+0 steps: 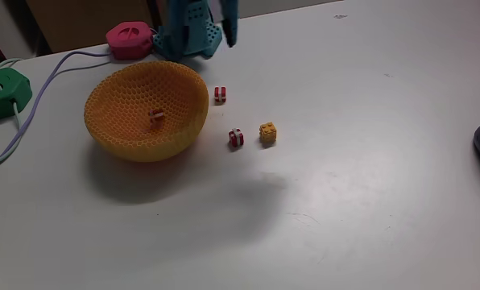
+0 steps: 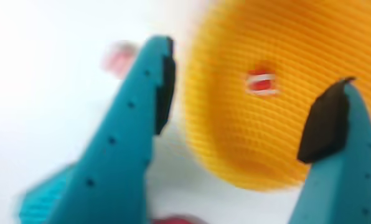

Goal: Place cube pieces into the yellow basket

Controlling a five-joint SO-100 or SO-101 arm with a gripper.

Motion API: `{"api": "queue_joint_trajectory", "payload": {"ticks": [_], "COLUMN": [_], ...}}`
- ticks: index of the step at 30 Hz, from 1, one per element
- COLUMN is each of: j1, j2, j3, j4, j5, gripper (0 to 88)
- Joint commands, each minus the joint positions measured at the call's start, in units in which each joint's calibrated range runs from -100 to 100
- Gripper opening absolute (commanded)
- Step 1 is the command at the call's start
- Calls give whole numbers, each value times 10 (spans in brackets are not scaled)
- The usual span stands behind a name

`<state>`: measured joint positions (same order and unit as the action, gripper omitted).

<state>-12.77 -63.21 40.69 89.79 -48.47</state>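
**Operator:** From the wrist view I see my gripper (image 2: 254,102) with its teal fingers spread wide apart and nothing between them. Black pads line the inner faces. The picture is blurred.

**Observer:** What sits past the fingers?

**Operator:** The yellow basket (image 2: 310,56), knobbly and orange-yellow, with one red-and-white cube (image 2: 261,82) lying inside on its floor. Left of the left finger is a pink-red smear I cannot identify.

**Observer:** And the fixed view?

**Operator:** Nearest on the white table (image 1: 369,177) are a striped cube (image 1: 236,138) and the bumpy yellow cube (image 1: 268,133), just beside each other, right of the basket. A bit farther back, another striped cube (image 1: 220,94) lies near the basket's rim. Behind that, the teal arm (image 1: 193,28) hangs above the table at the top edge. A pink gadget (image 1: 130,39) and a green gadget (image 1: 2,91) sit farthest left, with cables.
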Motion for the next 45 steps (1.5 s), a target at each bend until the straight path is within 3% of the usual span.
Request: {"api": "queue_joint_trajectory", "payload": {"ticks": [1, 5, 9, 23, 30, 45], "j1": [-122, -207, -226, -128, -48, -22], "j2": [-1, 69, 132, 169, 156, 135], "j3": [22, 67, 113, 226, 284, 335], "j4": [-21, -67, -115, -154, -201, -226], "j5": [-75, -121, -140, -135, -82, -75], "gripper": [338, 313, 299, 283, 298, 299]}}
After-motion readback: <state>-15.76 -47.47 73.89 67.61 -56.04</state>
